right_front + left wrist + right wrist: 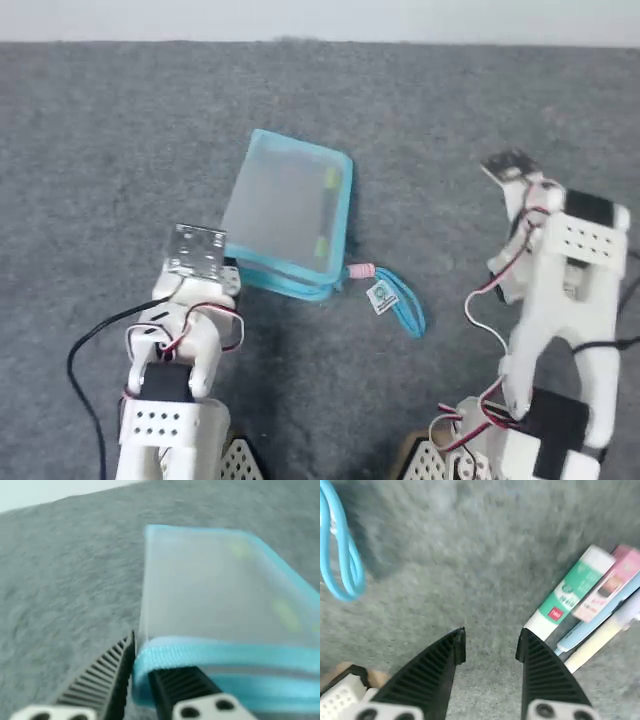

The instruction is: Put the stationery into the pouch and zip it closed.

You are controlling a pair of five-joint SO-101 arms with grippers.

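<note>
Grey carpeted tabletop [120, 150] carries the pouch [290, 210], long axis running away from the arms, zipper edge nearest. The left gripper [141, 652] clamps that edge's corner; the right gripper [490, 640] gapes beside labelled stationery [585, 605], print illegible.

Pouch [290, 210] on table [100, 150], strap [406, 306] to its right; left end effector [141, 660] at pouch's near-left corner.
</note>
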